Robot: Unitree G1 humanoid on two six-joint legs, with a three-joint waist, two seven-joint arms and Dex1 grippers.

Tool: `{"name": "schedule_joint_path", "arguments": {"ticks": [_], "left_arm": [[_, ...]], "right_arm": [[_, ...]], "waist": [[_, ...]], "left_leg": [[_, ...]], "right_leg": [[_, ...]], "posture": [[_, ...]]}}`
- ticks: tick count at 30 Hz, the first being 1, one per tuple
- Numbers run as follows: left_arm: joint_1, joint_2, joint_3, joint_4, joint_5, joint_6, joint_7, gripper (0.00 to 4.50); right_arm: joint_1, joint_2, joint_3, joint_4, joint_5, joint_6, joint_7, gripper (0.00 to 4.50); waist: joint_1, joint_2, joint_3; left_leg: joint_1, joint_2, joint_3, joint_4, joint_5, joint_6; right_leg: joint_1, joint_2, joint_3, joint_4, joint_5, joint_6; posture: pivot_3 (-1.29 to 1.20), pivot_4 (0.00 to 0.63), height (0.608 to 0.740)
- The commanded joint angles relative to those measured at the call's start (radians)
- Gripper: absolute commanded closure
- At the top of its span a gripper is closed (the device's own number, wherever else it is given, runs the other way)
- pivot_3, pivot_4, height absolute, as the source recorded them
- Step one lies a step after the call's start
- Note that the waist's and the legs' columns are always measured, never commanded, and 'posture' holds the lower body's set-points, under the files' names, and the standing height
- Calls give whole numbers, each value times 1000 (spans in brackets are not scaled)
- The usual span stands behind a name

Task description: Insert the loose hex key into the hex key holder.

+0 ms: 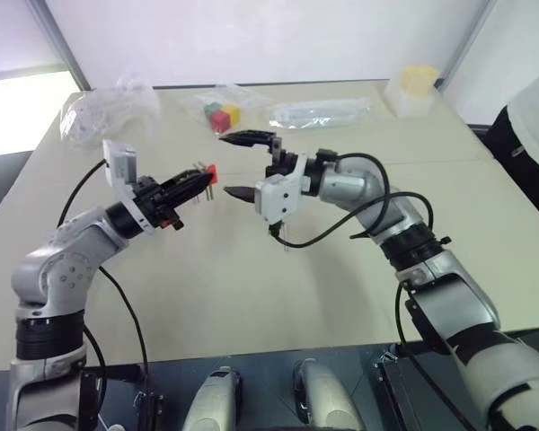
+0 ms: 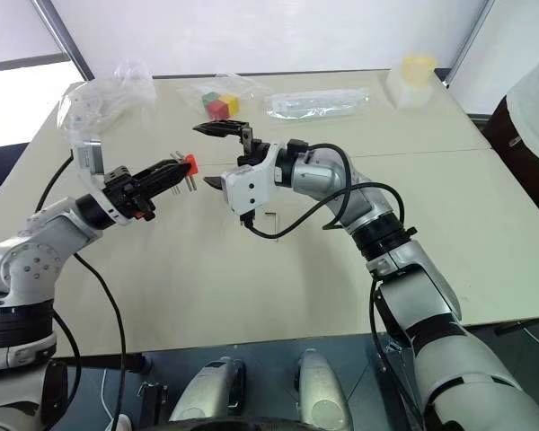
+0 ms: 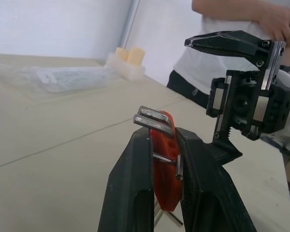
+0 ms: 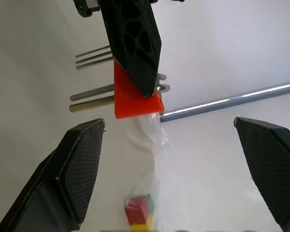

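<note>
Holding step, head view: your left gripper (image 1: 198, 182) is clamped on the holder (image 1: 211, 171) and holds it above the table (image 1: 251, 296). Your right gripper (image 1: 242, 164) stands just beside the holder, jaws spread wide and empty.
Key, head view: a thin dark rod (image 1: 285, 241) lies on the table, below the holder and off to its right. It looks like the key, though it is too small for you to be sure.
Stage: by my reading the insertion is not done. Nothing is in the hand that would feed the key in.
Next move: you would need to lower the right gripper to that rod, pinch its long leg, then line it up with a free hole.
Surroundings, head view: beyond the holder you have cubes (image 1: 223, 117) in clear plastic and a flat bag (image 1: 319, 112). A person (image 1: 534, 108) stands well to its right.
Left wrist view: both fingers (image 3: 130, 183) press the holder's flat sides. Several stored keys jut from it, bent ends up.
Right wrist view: the holder hangs between and beyond your open fingers, prongs out to one side.
Obstacle: the left fingers cover much of the holder and the stored keys crowd it, so you have little room for your approach.
</note>
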Motion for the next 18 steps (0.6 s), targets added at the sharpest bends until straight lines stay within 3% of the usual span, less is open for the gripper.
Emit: {"name": "schedule_joint_path", "arguments": {"ticks": [1,4,9,15,18], "left_arm": [[11,55,50,-46,-45,36,-32,4279],[14,99,69,-57,-81,77,-53,4279],[8,128,77,-55,-100,103,-62,4279],[4,131,65,-48,-88,106,-72,4279],[-3,131,58,-37,-76,104,-74,4279]], "right_arm": [[10,-5,-62,-6,118,158,85,41],[45,4,-112,-20,203,506,162,41],[16,68,-190,-100,277,1150,148,41],[-3,113,-185,-235,277,1491,74,41],[-28,165,-256,-244,337,1745,29,41]], "waist": [[0,0,0],[2,0,0],[2,0,0],[1,1,0],[1,0,0]], "left_leg": [[0,0,0,0,0,0],[0,1,0,0,0,0],[-5,1,-1,2,0,0],[-15,0,-1,0,1,-1],[-17,0,-1,0,0,-1]], "right_leg": [[0,0,0,0,0,0],[0,0,0,0,0,0],[-3,-1,-1,0,-2,-4],[-18,0,-1,3,1,0],[-19,-1,-1,3,1,0]], "posture": [[0,150,740],[0,150,740],[0,150,740],[0,150,740],[0,150,740]]}}
